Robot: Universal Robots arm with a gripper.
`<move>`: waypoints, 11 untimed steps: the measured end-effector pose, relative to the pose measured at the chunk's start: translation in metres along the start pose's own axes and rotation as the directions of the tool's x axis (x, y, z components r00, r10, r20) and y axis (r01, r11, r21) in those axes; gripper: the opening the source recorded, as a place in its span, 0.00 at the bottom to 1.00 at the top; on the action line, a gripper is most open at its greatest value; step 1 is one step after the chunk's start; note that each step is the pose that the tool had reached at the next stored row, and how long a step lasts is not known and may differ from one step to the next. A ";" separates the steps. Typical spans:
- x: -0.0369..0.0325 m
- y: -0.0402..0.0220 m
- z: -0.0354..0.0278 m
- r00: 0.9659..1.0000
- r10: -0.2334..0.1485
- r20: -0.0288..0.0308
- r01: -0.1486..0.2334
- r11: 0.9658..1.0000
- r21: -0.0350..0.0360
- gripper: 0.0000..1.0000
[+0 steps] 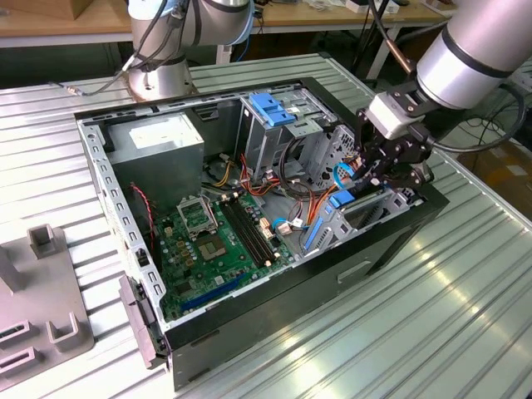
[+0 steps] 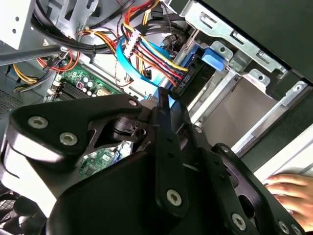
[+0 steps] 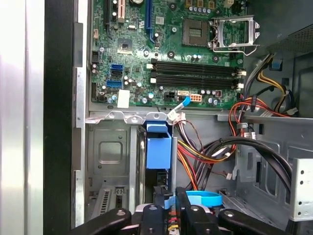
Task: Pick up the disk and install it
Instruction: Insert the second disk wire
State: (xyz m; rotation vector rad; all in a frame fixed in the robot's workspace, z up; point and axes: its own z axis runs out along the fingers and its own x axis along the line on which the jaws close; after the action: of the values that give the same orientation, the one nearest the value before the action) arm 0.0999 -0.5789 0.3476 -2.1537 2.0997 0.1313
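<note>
The claw [image 1: 384, 166] is a black metal assembly of flat, bolted linkage plates, hung from a pale camera block on a thick, smooth silver arm [image 1: 474, 50]. The arm slants down into the open end of a black computer case [image 1: 249, 320], with the claw tipped low over the drive bay. The claw is slightly open; its tip sits in a tangle of wiring.

The disk [image 3: 159, 147] is just ahead of the claw in the first wrist view, standing on edge in a slot of the stamped, dull grey sheet-metal bay [image 3: 110, 152]. Its glossy blue plastic carrier shows as a smooth rectangular block with a tab at the far end. In the exterior view the same blue carrier [image 1: 342, 199] lies directly under the claw.

Beside the claw run bundled red, yellow and black wires [image 3: 195, 156], and a flat blue ribbon cable [image 3: 203, 198] curls right at its tip. Beyond the disk lies the green circuit board [image 3: 166, 49], with long black memory slots and a square metal socket frame.

The case rests on a ribbed, shiny metal table [image 1: 399, 332]. A person's hand [image 2: 288, 188] is beyond the case edge behind the claw.
</note>
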 end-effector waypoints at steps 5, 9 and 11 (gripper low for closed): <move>-0.0025 -0.0007 -0.0091 1.000 0.000 -0.004 0.000 1.000 0.000 0.24; -0.0026 -0.0007 -0.0098 1.000 0.000 -0.004 0.000 1.000 0.000 0.24; -0.0027 -0.0008 -0.0101 1.000 0.000 -0.004 0.000 1.000 0.000 0.15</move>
State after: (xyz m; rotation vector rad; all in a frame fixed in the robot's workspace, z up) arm 0.1003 -0.5777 0.3580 -2.1559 2.1017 0.1273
